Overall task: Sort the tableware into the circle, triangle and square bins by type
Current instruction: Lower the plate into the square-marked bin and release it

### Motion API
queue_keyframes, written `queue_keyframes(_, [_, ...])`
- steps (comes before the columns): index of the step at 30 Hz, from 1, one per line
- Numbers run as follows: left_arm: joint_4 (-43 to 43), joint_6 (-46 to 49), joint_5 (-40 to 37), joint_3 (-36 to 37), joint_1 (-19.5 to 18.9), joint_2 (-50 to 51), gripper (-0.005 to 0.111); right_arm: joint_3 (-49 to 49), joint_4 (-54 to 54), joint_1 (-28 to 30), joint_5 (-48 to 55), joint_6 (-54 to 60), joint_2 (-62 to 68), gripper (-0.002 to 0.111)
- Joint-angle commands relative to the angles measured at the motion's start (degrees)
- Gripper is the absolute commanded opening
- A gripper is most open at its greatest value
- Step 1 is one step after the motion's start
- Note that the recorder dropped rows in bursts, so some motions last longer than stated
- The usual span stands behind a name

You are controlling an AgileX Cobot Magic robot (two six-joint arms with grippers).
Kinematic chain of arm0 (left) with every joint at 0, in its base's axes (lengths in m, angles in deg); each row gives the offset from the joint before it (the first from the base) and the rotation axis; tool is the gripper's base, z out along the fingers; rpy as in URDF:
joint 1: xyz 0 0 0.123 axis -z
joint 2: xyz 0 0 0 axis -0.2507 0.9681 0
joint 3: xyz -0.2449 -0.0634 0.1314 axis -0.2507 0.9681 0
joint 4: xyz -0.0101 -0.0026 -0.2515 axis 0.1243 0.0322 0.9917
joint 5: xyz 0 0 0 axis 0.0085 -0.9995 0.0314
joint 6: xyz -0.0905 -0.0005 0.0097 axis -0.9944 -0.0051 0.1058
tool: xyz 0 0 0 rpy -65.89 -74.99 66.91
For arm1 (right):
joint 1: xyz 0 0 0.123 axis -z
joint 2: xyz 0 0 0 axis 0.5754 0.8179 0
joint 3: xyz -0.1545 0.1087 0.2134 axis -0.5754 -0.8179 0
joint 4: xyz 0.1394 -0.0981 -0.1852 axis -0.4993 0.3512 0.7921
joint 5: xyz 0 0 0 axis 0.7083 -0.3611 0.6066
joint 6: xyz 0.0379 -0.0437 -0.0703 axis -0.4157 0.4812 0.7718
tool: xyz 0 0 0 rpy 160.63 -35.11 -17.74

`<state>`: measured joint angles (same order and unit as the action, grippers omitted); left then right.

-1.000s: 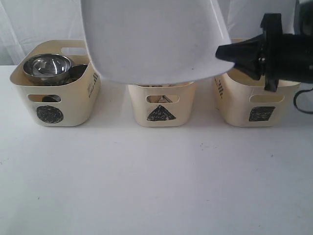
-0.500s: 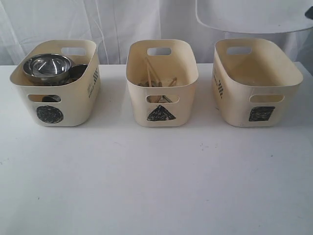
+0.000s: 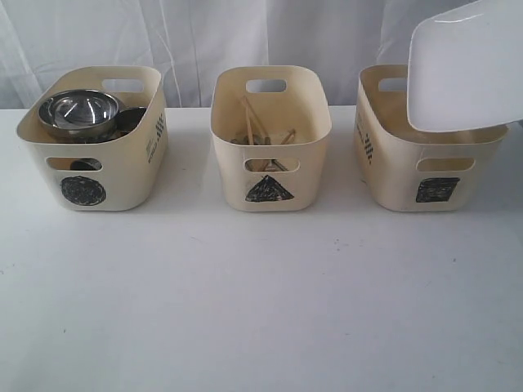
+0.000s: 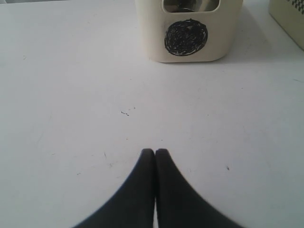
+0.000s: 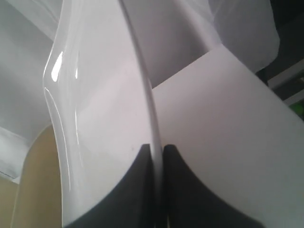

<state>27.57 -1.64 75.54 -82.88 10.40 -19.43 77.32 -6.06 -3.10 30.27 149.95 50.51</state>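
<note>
The large white square plate (image 3: 470, 65) hangs tilted above the square bin (image 3: 425, 155) at the right, hiding part of its far rim. My right gripper (image 5: 157, 148) is shut on the plate's rim (image 5: 142, 90); the gripper itself is out of the exterior view. The circle bin (image 3: 90, 159) at the left holds steel bowls (image 3: 80, 113) and other steel pieces. In the triangle bin (image 3: 271, 143) in the middle lie pale chopsticks (image 3: 252, 122) and cutlery. My left gripper (image 4: 155, 152) is shut and empty, well above the table in front of the circle bin (image 4: 187, 35).
The three tubs stand in a row at the back of a white table (image 3: 261, 294). A white curtain (image 3: 204, 37) hangs behind them. In the left wrist view the edge of a second tub (image 4: 289, 19) shows beside the circle bin.
The plate swung from the upper middle of the view to the right, then came down and tilted over the square bin. The right arm left the exterior view.
</note>
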Motion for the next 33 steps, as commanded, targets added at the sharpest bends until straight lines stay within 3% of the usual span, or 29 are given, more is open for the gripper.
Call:
queue_keyframes(1, [0.3,0.2,0.0,0.2,0.3,-0.2,0.000,0.7,-1.8,0.1,0.5,6.4,1.1,0.000])
queue_keyframes(16, [0.3,0.2,0.0,0.2,0.3,-0.2,0.000,0.7,-1.9,0.0,1.3,7.3,5.0,0.000])
queue_keyframes(25, [0.3,0.2,0.0,0.2,0.3,-0.2,0.000,0.7,-2.0,0.0,4.8,7.3,5.0,0.017])
queue_keyframes(33, [0.3,0.2,0.0,0.2,0.3,-0.2,0.000,0.8,-2.4,0.0,10.6,6.8,4.1,0.018])
